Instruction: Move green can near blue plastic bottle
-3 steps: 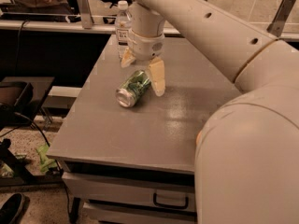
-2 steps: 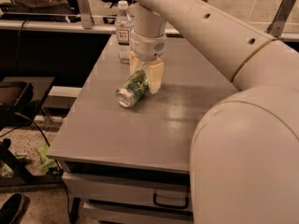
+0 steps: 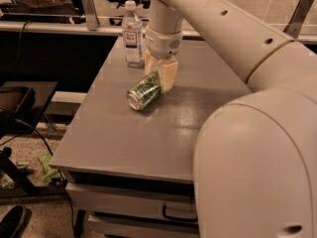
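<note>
**Where the gripper meets the can**

While the arm (image 3: pixel 223 29) reaches in from the right and bends down over the grey table (image 3: pixel 124 138), the gripper (image 3: pixel 159 76) hangs at the far half of the tabletop, pointing downward. Its two pale fingers (image 3: pixel 169 73) are drawn in narrowly and clamp the upper, far end of the green can (image 3: pixel 143 91), one finger on each side of the body. The right-hand finger shows its full flat face; the other is mostly hidden behind the can and the wrist.

The can lies tilted on its side, with its silver end turned toward the near left and its green patterned body running up into the grasp. Whether the lower end rests on the table or is just clear of it cannot be told.

The blue plastic bottle (image 3: pixel 132 33) stands upright near the far left edge of the table, its white cap (image 3: pixel 130 5) on top and its label facing forward. It is just beyond and left of the gripper, near the can but not touching it.
</note>
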You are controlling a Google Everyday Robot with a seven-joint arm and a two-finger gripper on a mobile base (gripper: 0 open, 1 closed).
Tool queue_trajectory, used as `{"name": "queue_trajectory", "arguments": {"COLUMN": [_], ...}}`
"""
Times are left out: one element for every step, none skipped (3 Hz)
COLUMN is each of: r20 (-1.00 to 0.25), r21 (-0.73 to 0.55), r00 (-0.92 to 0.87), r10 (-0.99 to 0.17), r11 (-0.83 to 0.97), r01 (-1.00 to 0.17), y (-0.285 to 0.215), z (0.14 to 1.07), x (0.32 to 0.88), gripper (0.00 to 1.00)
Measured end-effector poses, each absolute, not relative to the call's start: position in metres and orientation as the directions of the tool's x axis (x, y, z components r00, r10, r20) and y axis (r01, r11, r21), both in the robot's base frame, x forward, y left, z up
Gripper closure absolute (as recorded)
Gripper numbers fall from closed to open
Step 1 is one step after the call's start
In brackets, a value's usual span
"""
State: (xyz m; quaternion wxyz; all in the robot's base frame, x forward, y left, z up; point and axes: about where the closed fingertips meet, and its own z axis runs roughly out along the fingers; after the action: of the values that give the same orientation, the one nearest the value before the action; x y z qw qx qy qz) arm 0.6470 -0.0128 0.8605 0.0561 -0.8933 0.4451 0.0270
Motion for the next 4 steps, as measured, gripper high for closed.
{"name": "queue_trajectory", "arguments": {"r20": [-0.104,-0.125,-0.163,-0.215], "r21": [-0.088,-0.102,-0.117,-0.122], "r00": [0.537,0.423,0.272,0.149], "r10": [-0.837,-0.898,-0.948,-0.965], "r11": [-0.530,-0.412,-0.255,-0.125], "r01": [-0.844,-0.905,-0.960,-0.985], "y": [-0.025,-0.041,-0.056,-0.064], "z": [0.861,0.859,0.858,0.866], "x": [0.666,0.691,0.714,0.722], "gripper": [1.00,1.00,1.00,1.00]}}
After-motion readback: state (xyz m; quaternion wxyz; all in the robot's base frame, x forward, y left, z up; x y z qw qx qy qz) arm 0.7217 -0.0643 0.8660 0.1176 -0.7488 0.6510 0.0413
